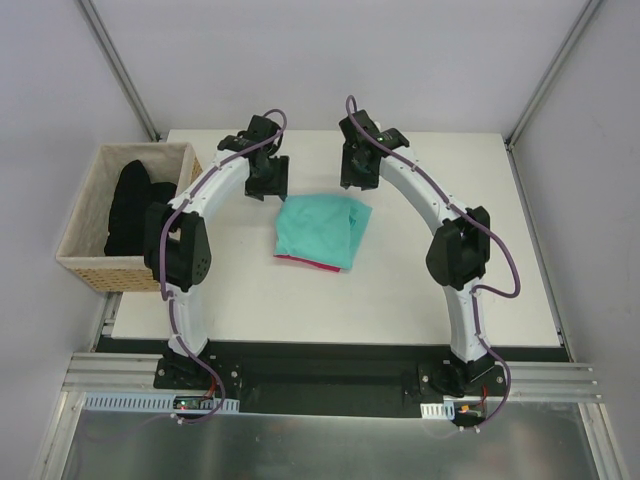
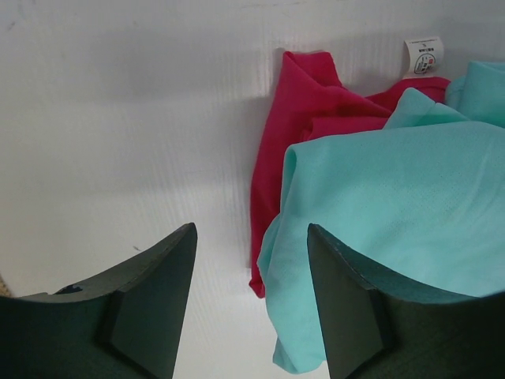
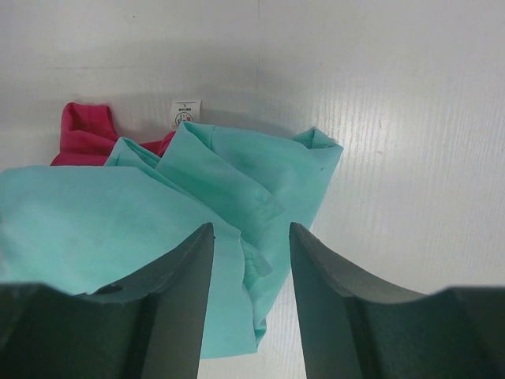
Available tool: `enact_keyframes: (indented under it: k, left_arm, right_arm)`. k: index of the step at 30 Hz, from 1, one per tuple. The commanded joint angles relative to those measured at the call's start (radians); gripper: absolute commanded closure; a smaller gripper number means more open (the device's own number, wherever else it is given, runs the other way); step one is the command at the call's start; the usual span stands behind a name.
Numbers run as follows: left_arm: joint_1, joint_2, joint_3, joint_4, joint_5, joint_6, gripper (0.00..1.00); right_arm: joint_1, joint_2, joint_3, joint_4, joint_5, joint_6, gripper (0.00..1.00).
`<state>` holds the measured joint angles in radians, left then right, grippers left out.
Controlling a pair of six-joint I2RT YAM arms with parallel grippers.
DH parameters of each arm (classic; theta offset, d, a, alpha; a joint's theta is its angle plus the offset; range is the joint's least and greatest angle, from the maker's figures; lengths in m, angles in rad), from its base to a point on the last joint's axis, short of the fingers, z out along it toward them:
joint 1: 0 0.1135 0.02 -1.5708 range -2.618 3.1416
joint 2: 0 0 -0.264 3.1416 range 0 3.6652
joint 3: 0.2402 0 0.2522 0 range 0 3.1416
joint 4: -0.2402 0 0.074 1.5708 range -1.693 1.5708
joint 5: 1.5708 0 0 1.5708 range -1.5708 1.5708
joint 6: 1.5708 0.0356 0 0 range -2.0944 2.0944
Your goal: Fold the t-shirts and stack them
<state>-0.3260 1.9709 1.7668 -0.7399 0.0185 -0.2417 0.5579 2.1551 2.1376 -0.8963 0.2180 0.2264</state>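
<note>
- Teal shirt (image 1: 318,228) lies in a rough folded block around the middle of the table (image 1: 431,289), a little toward the far side.
- It sits on top of the pink shirt (image 2: 272,158), covering most of it.
- From above, I see only a thin pink strip along the near edge of the stack.
- My wrist views show more pink poking out past one end of the teal, with its white label (image 2: 423,57) sticking out from its edge.
- I'd call the stacking done, since one shirt rests on the other.
- The folding looks loose to me: the teal has rumpled layers and a turned-over corner, and its edges don't line up with the pink below.
- What's left, as I judge it, is tidying at most: squaring the teal and tucking in the pink that sticks out.
- Left gripper (image 1: 268,188) hangs just past the far-left corner of the stack, jaws apart, with nothing between them.
- Right gripper (image 1: 358,178) hangs over the far-right corner, jaws apart too; I see teal cloth below the gap but nothing pinched.
- Off the table's left side stands a basket (image 1: 85,270) with a black garment (image 1: 130,205) in it, well apart from the stack.
</note>
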Motion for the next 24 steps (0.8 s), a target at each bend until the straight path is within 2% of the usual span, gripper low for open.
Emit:
enact_keyframes:
  k: [1, 19, 20, 21, 24]
  left_arm:
    - [-0.001, 0.008, 0.057, -0.012, 0.061, 0.007, 0.43]
    - [-0.036, 0.023, 0.040, -0.013, 0.078, 0.001, 0.43]
    - [-0.041, 0.028, 0.040, -0.012, 0.078, -0.001, 0.44]
    - [-0.048, 0.031, 0.042, -0.012, 0.080, -0.001, 0.50]
    - [-0.061, 0.045, 0.045, -0.012, 0.081, -0.005, 0.53]
  right_arm:
    - [-0.003, -0.017, 0.028, -0.024, -0.028, 0.017, 0.54]
    - [-0.001, -0.034, -0.050, 0.007, -0.051, 0.024, 0.54]
    - [-0.001, -0.034, -0.050, 0.008, -0.051, 0.024, 0.54]
    - [0.002, -0.034, -0.051, 0.008, -0.049, 0.022, 0.54]
    - [0.000, -0.037, -0.053, 0.011, -0.055, 0.019, 0.54]
